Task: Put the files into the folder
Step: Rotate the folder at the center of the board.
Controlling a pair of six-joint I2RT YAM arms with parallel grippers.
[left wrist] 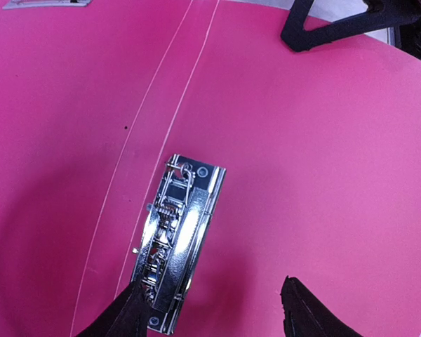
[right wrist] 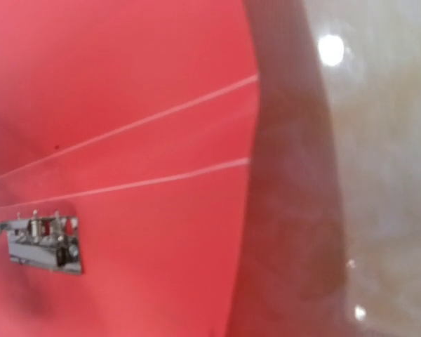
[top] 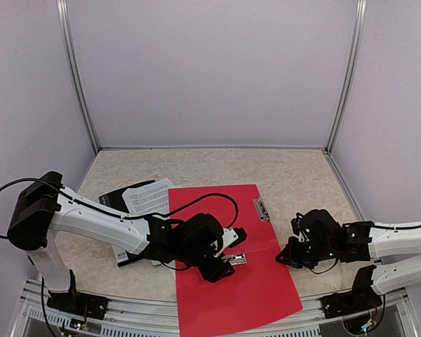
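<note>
The red folder lies open and flat on the beige table, between the two arms. The files are not inside it. They lie on the table at the folder's left edge, partly under the left arm, and the top sheet shows printed text. Something black lies under them; I cannot tell what it is.

The left gripper hangs low over the folder with its jaws apart and holds nothing. One finger is at the near end of the metal lever clip, which is fixed on the inner cover.

The right gripper is at the right edge of the folder with its jaws closed. Whether it pinches the cover I cannot tell. A second metal clip sits near the folder's far edge.
</note>
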